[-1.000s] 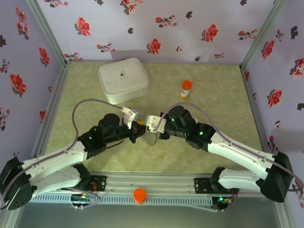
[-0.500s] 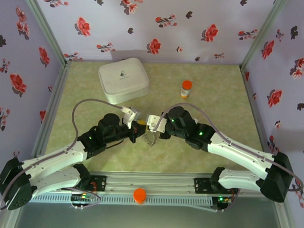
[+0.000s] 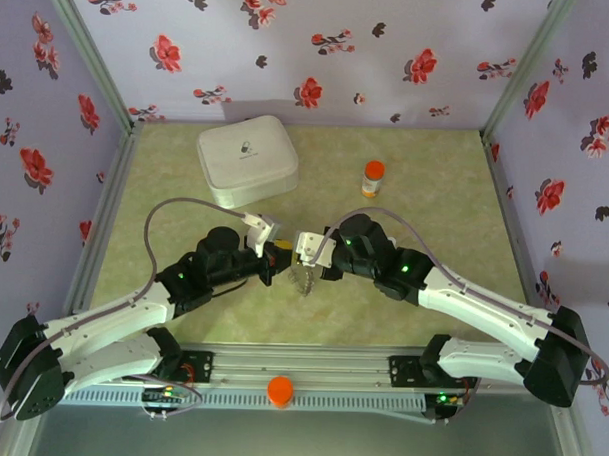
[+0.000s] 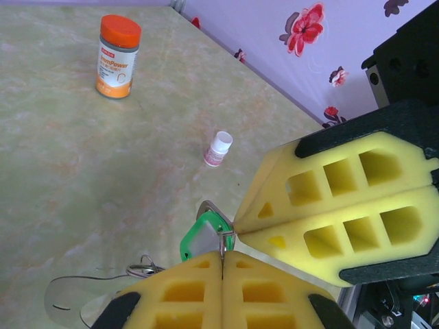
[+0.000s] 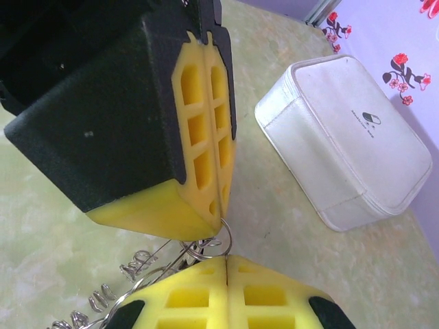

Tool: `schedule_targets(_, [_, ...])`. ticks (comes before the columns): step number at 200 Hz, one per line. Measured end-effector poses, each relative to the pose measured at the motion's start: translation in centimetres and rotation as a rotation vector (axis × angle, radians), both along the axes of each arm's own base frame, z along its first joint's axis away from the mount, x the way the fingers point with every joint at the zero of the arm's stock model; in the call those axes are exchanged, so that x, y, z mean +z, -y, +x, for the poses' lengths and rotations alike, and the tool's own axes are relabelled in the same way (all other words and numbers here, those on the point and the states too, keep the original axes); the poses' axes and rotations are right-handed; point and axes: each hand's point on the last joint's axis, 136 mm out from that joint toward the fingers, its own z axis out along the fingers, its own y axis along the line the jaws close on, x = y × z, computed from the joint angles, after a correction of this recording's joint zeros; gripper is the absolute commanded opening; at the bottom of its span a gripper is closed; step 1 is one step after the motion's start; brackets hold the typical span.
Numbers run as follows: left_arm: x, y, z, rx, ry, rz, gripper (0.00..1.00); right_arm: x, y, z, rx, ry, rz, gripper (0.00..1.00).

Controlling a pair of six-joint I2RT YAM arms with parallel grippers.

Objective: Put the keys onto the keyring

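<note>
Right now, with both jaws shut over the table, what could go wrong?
The green-headed key sits at the very tips of the shut left jaws, so a small tug from the right jaws could pull it free. The keyring chain hangs slack by the shut right jaws and may snag or slide out. The jaws nearly touch tip to tip, so they could collide.

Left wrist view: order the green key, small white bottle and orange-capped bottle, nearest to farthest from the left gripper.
1. Green key, at the tips of the left gripper.
2. Small white bottle, beyond, centre.
3. Orange-capped bottle, far upper left.
</note>
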Motion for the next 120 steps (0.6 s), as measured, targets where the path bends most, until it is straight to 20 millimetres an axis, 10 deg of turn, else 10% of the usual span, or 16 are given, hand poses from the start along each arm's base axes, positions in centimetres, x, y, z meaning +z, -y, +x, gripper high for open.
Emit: schedule_targets(120, [0.3, -0.2, -0.1, 0.003, 0.013, 0.001, 0.00, -0.3, -0.5, -1.3, 0.053, -0.071, 0.021, 0.00])
